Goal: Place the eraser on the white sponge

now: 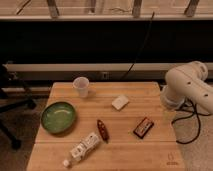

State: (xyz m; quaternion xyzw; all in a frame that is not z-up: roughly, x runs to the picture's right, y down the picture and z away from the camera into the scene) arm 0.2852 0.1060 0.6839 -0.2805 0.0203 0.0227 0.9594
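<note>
gripper: outside the camera view; whether it is wide, narrow or holding anything cannot be told.

robot arm: white rounded joints at the right edge of the scene, just beside the table's right side.

table: light wooden top; carries every item listed below.

eraser: flat black block with red-orange edging, lying at a slant on bare wood in the near right part; the item closest to the arm, and apart from the sponge.

white sponge: small white pad, left of and farther than the eraser, about mid-table; its top is bare.

dark red pointed object: slim, lying left of the eraser, running roughly near to far.

bottle: white, labelled, on its side at near left, cap toward the near left corner, far end just beside the red object.

green bowl: round, at the left side.

cup: translucent white, upright, far left of centre.

black cable: rises from behind the far edge.

office chair: dark, on the floor left of the table.
</note>
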